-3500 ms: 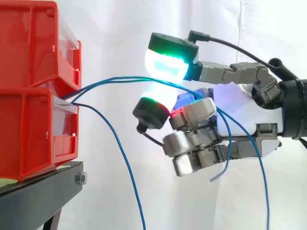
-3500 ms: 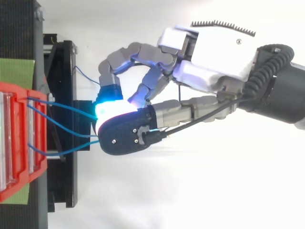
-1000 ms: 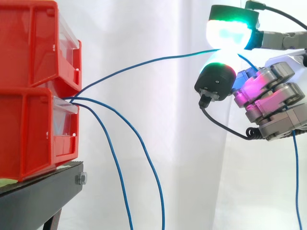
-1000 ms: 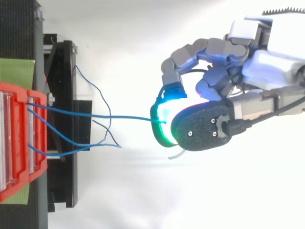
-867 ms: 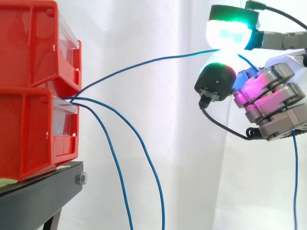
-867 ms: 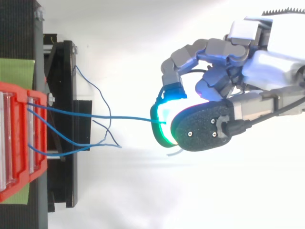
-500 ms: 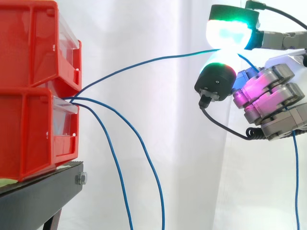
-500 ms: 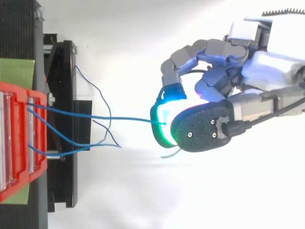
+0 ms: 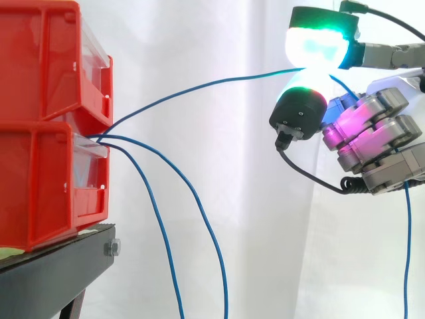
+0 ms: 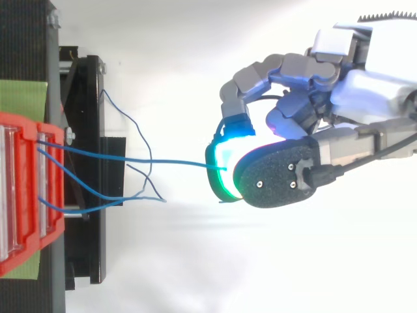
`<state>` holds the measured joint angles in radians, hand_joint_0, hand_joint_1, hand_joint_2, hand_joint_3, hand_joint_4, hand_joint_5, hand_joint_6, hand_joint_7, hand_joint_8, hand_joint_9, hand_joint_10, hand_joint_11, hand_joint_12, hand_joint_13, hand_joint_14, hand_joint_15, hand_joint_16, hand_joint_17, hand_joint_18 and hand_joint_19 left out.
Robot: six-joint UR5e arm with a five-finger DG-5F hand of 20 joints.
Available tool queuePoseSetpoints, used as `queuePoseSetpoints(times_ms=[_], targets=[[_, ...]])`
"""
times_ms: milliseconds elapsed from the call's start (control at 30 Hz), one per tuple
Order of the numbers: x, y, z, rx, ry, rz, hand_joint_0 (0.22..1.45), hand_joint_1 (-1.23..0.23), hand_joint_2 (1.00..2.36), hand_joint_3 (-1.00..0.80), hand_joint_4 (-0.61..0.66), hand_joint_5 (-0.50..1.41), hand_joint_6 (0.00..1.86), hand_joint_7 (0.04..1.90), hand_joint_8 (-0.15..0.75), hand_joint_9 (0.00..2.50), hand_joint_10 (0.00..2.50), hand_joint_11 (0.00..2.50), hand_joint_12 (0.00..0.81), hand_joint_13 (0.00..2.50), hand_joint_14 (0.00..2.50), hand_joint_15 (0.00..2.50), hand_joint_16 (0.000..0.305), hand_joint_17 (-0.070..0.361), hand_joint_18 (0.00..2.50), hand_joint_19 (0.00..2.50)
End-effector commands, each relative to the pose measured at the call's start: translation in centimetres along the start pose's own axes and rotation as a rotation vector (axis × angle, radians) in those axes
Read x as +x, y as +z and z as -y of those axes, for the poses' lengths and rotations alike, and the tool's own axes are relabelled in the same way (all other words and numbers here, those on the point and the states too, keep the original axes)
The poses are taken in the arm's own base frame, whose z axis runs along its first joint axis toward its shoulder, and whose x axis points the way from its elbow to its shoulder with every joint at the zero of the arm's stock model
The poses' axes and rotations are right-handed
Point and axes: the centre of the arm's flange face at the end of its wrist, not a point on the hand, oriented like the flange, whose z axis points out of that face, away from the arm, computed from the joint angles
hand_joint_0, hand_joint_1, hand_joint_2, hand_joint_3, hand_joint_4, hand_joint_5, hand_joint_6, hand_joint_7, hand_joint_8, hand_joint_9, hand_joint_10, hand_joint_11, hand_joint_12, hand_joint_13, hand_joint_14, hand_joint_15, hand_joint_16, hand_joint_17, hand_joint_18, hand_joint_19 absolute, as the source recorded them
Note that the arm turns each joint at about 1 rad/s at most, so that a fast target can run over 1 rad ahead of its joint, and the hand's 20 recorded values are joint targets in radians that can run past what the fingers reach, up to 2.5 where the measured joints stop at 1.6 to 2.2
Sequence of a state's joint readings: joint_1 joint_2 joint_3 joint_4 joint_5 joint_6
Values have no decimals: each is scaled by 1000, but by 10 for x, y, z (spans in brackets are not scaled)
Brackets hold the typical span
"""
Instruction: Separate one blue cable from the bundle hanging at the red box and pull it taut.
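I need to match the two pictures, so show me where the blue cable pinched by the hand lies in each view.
Side view: the pinched blue cable climbs from between the red bins up to the hand at upper right.
Top view: the cable runs nearly straight across the middle, from the bins to the hand.
Shared landmark: the red bins at the left edge.

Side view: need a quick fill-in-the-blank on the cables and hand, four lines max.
1. The hand pinches one ____ cable between two glowing pads.
2. From the red bins, that cable rises toward the view's ____ edge.
3. Below it, ____ other cables droop down from the bins.
4. The bins sit on a ____ stand.

Missing words: blue; right; two; black.
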<state>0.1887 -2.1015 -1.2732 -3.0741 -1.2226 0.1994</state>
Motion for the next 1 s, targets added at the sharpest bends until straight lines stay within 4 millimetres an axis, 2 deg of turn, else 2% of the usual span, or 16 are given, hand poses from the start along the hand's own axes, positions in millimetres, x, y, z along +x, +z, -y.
queuePoseSetpoints(times_ms=[0, 967], targets=[[0, 0, 1, 1, 0, 0, 681, -706, 1022, -139, 156, -165, 941, 1229, 302, 846, 1855, 1288, 354, 902, 2350, 1433, 33, 74, 1410, 2188], [0, 0, 0, 0, 0, 0, 675, -702, 1021, -129, 158, -163, 939, 1254, 305, 875, 1903, 1325, 357, 913, 2380, 1464, 33, 75, 1420, 2193]])
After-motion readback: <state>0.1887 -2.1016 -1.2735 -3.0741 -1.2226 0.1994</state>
